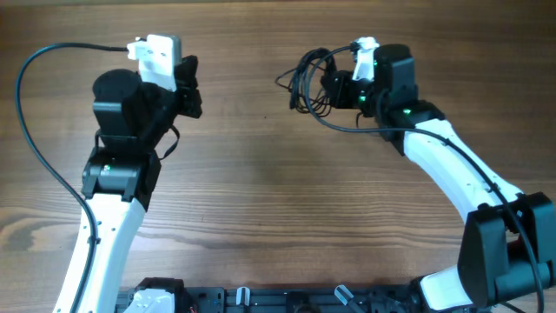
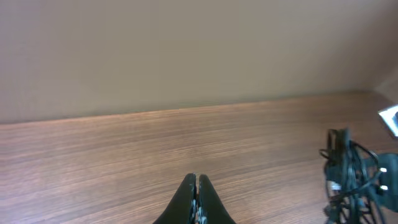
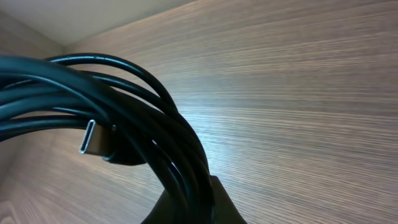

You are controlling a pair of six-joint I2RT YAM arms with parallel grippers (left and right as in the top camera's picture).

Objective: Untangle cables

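The cables (image 1: 308, 83) are a tangled bundle of thin black cords held off the table at the back right. My right gripper (image 1: 334, 87) is shut on the bundle. In the right wrist view the looped strands (image 3: 143, 130) fill the left side and pass between my fingers (image 3: 199, 202). A plug end (image 3: 93, 137) with a metal tip sticks out to the left. My left gripper (image 1: 193, 87) is shut and empty at the back left, well apart from the cables. Its closed fingertips (image 2: 196, 186) show over bare wood. The bundle also shows at the far right of the left wrist view (image 2: 354, 177).
The wooden table (image 1: 261, 191) runs under both arms. A thicker black arm cable (image 1: 35, 122) arcs along the left edge. Another arm cable (image 1: 469, 156) runs along the right arm. A dark rail (image 1: 278, 300) lies at the front edge. A beige wall (image 2: 186, 50) stands behind the table.
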